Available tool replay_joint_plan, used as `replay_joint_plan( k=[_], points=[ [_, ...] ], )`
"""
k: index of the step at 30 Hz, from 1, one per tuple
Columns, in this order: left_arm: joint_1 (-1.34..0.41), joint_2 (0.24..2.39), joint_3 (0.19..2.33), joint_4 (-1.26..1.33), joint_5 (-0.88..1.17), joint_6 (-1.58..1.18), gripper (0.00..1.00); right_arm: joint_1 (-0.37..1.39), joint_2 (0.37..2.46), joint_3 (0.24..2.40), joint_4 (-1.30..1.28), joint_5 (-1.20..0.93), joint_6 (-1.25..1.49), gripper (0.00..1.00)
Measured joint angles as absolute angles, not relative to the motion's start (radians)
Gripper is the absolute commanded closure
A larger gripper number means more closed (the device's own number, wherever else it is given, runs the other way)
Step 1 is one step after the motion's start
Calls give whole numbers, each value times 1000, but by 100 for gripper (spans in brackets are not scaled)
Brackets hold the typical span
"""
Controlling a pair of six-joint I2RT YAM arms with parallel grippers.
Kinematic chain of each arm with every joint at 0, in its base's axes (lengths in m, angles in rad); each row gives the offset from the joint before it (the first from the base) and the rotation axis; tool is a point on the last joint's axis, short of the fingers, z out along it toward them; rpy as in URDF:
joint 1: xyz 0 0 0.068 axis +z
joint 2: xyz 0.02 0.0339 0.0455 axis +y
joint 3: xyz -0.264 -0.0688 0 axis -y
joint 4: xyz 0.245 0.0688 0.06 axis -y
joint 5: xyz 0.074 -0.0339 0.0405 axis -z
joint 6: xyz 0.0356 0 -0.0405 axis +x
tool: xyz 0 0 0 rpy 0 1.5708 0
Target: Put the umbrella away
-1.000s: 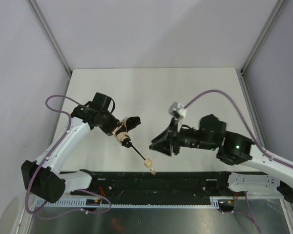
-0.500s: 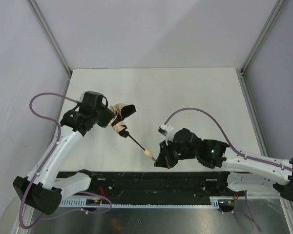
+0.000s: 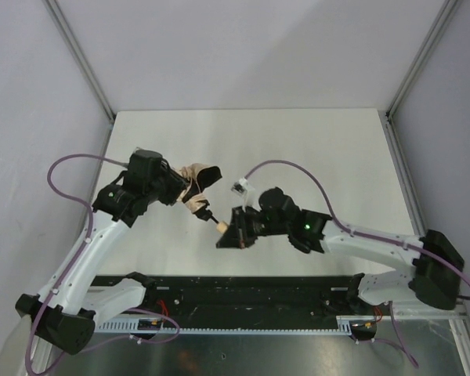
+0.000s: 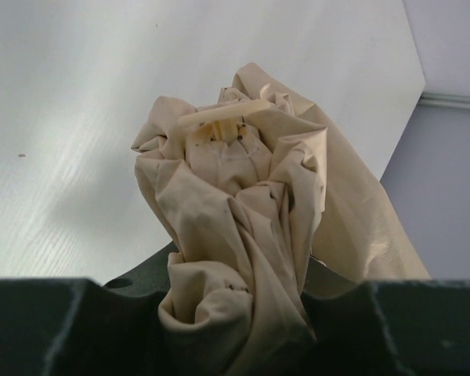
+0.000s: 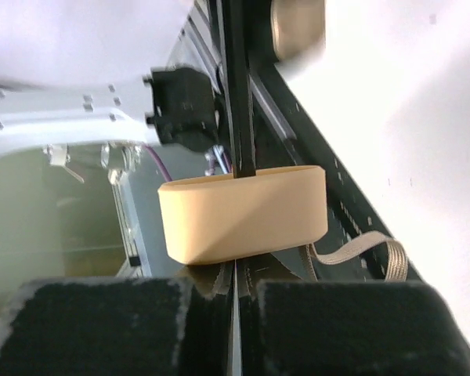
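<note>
Closed right hand [image 5: 236, 285] touches the umbrella handle [image 5: 243, 210].

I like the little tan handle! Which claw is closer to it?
Right. The right claw sits right against the handle; the left claw grips the umbrella's bunched fabric at the opposite end.

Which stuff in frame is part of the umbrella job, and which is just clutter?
Job: umbrella, handle, left pincer clamping its fabric, right pincer at the handle.
Other: table, purple cables, black rail; all fixtures.
</note>
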State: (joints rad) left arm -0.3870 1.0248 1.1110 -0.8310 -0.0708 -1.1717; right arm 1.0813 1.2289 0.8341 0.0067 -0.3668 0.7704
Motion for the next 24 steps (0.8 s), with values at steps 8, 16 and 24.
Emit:
replay_joint_plan(
  k=[8,16,24],
  points=[
    [-437,981,1019,-768,-144,-1192,100,1000,1576,1176,45,-534,735,100],
    [-387,1078,1091,-827,-160,-1075,100,981,1534,1107,-9,-494,642,100],
    [-277,1501,1417,-914,-427,-721,100,967,1035,734,-194,-299,621,100]
  ],
)
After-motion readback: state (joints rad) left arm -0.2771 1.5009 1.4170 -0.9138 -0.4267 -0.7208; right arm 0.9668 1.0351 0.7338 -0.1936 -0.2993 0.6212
